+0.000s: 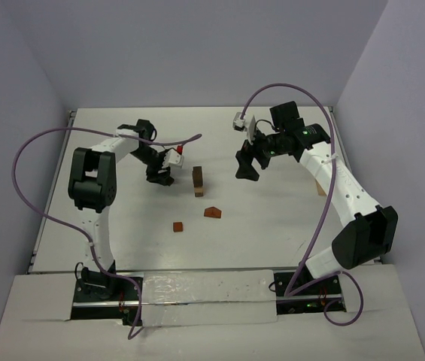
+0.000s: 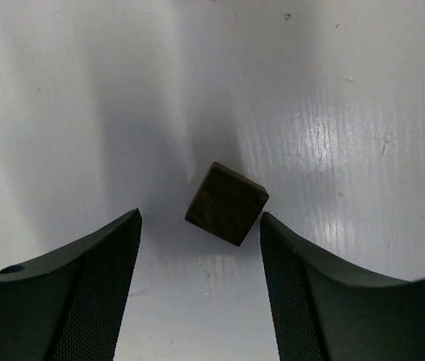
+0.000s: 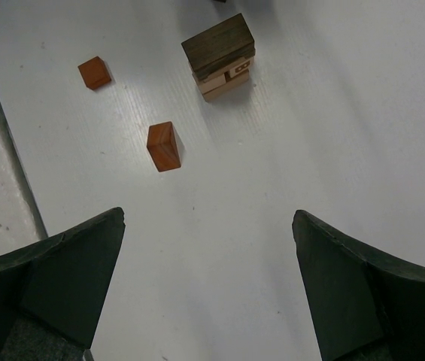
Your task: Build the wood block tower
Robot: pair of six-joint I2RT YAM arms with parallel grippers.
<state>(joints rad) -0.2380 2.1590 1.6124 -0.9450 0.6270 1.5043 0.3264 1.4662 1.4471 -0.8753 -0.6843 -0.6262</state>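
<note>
The wood block tower (image 1: 198,181) stood part-built, left gripper (image 2: 200,216) open astride a dark cube (image 2: 227,203) just left of it, right gripper (image 3: 208,216) open and empty on its right, two reddish blocks (image 3: 163,146) loose nearby, unplaced

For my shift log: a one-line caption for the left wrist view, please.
Open left gripper flanking a dark wooden cube on the white table, no contact.
</note>
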